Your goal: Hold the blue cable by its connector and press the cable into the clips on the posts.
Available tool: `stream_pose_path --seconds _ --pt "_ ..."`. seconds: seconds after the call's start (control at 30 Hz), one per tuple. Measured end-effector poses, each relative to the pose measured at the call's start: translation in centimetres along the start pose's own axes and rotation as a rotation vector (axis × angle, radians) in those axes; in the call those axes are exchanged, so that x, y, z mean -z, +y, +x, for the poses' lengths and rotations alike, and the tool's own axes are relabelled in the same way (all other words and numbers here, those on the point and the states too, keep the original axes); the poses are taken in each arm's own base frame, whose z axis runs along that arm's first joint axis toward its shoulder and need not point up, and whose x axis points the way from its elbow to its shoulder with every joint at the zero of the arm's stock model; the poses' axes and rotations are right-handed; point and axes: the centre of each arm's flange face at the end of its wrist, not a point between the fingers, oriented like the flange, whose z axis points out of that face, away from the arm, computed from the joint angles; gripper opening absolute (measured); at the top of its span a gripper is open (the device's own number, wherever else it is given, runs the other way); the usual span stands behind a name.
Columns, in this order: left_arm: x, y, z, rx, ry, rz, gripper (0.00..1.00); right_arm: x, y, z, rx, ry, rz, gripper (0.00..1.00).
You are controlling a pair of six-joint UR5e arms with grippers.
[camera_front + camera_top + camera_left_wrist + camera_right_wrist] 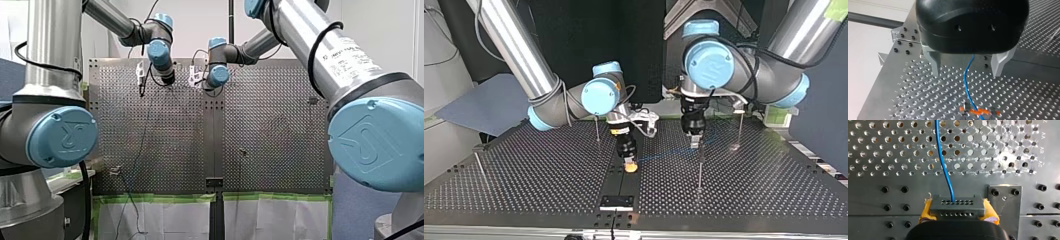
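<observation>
My right pincer (pixel 957 208) is closed part way on a small grey connector (pixel 956 206). Its two yellow pads (pixel 926 213) press against the connector's two short ends. The connector is a flat block with two rows of small holes across its face, and it sits squarely between the pads. The blue cable (pixel 941 157) comes out of one hole in the upper row. It runs straight ahead of the pincer, away over the perforated table (pixel 885 150), with a gentle bend.

My left pincer (pixel 967 67) is wide open and holds nothing. Its two metal fingers (pixel 934 65) point down at the table from under a black body. The blue cable (pixel 965 80) passes through the gap between them, about midway, and touches neither finger. Ahead of the fingers the cable reaches some small orange pieces (pixel 978 111) on the table; what they are cannot be told.

In the top view, the right pincer (pixel 630 162) is low over the table with a yellow pad showing at its tip. The left pincer (pixel 694 141) hangs near it, fingers down. The blue cable (pixel 664 154) shows faintly between the two. A thin upright post (pixel 699 170) stands close beside the left pincer's fingertips.
</observation>
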Motion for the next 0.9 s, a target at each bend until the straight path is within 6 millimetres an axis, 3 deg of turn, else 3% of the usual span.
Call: stream_pose_path --seconds 0.3,0.9 --pt "-2.1 -1.6 0.8 0.026 -0.010 -0.038 1.00 -0.1 0.5 0.0 0.000 -0.001 -0.005 0.00" --pt "-4.9 -2.6 2.6 0.046 -0.036 -0.063 1.00 -0.7 1.8 0.0 -0.030 -0.001 0.020 0.00"
